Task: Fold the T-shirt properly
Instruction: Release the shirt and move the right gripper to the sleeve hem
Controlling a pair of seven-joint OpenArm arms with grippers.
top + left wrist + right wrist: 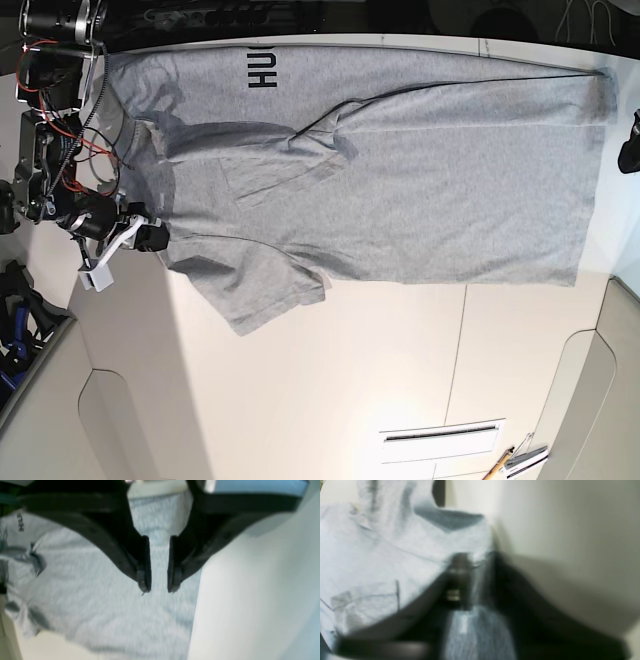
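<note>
One T-shirt [420, 170] here, light grey, lying mostly flat on the white table [350, 380]. In the base view its long axis runs side to side: neck and shoulder end towards that view's left, straight hem at the right. One short sleeve [265, 295] sticks out diagonally towards the lower left, and there's a loose fold rumpled across the chest area.

The only writing is bold black block lettering [262, 68] near the far edge of the shirt, turned sideways. "HU" is all that can be read. The left wrist view catches the same black letters, and they can be read there too.

Two grippers. The left gripper [158, 590] has its fingers apart with a clear gap and nothing between them, just grey fabric behind, right by the shirt's straight edge where the table starts. The right gripper [477, 557] is at the neck and shoulder end, at the shirt's edge. A strip of grey cloth shows between its fingers, but the wrist picture is so smeared that it's impossible to tell if it's actually clamped.
</note>
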